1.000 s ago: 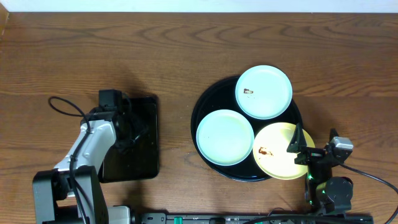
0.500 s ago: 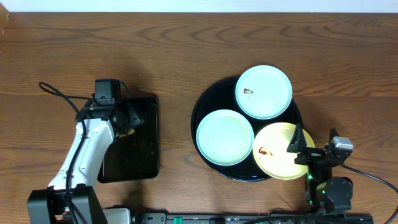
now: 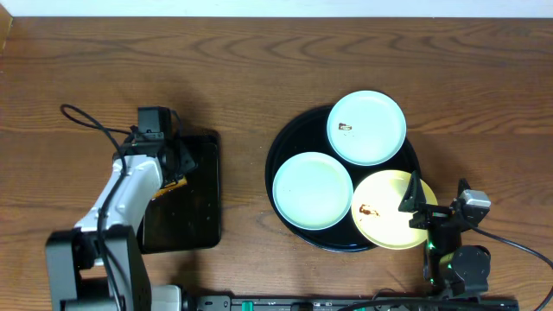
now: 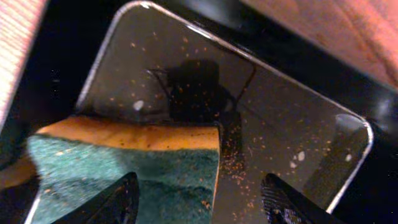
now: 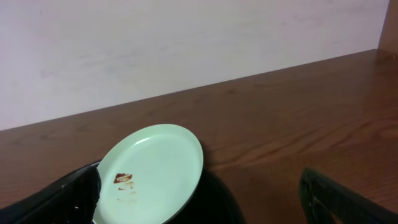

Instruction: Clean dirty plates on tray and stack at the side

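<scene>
Plates [image 3: 313, 190] lie three together on the round black tray [image 3: 278, 151]: a smeared light-blue plate [image 3: 366, 128] at its far side, a clean-looking light-blue plate [image 3: 302, 199] at its left, and a smeared yellow plate [image 3: 380, 226] at its near right. The right gripper [image 3: 416, 207] hangs wide open and empty over that tray's near-right rim. Well left of the tray, the left gripper [image 4: 199, 202] stands with fingers apart over a sponge [image 4: 124, 162] on a rectangular black tray [image 3: 194, 216], clamping nothing.

Black rectangular tray [image 4: 280, 118], sponge [image 4: 124, 171], possibly crumbs [image 4: 233, 158], wooden table [image 3: 259, 69]
</scene>
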`<move>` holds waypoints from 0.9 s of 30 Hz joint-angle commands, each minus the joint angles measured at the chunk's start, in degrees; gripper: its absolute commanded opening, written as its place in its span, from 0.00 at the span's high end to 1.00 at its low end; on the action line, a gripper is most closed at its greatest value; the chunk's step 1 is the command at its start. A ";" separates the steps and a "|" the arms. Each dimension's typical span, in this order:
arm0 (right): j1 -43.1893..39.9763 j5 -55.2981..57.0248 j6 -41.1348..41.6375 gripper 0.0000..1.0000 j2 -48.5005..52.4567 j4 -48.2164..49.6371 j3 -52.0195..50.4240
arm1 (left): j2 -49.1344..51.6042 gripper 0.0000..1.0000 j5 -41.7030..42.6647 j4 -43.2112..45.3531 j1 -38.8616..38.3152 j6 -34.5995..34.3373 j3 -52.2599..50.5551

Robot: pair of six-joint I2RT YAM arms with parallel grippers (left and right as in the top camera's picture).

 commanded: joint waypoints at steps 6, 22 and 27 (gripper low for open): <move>-0.39 -0.04 -0.50 0.01 -0.22 -0.02 -0.24 | 2.82 0.43 10.80 -1.16 -0.24 0.17 1.16; -0.39 -0.04 -0.50 0.01 -0.22 -0.02 -0.24 | 2.80 0.46 13.57 -14.64 -7.63 1.29 1.16; -0.39 -0.04 -0.50 0.01 -0.22 -0.02 -0.24 | 2.80 0.49 13.70 -13.88 -7.58 1.66 1.31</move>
